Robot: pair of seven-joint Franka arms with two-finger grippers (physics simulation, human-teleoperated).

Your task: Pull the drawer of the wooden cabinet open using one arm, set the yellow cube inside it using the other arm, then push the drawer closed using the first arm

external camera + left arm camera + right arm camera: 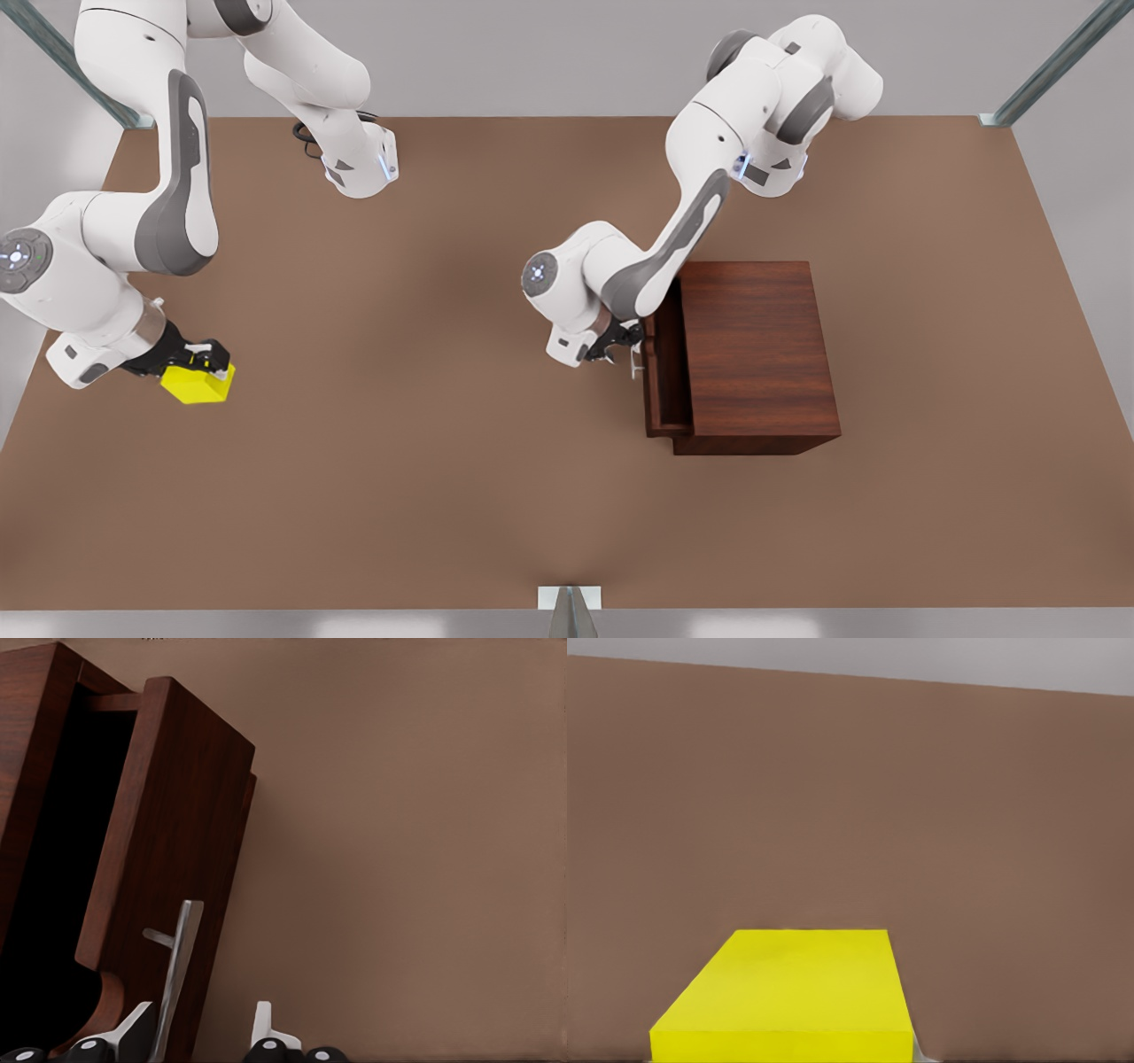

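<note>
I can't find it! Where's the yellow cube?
The cube is on the front view's left side, at the right gripper, above the brown table and far from the cabinet.

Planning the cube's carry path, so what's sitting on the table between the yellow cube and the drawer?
Nothing: in the front view, bare brown table runs from the yellow cube, at the right gripper, to the part-open drawer, where the left gripper is at the handle.

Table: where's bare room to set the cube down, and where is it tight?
Bare table between the yellow cube and the wooden cabinet, and the near strip along the table's front edge. Tight at the partly open drawer, where the left gripper sits open at the handle. The right gripper is on the cube.
</note>
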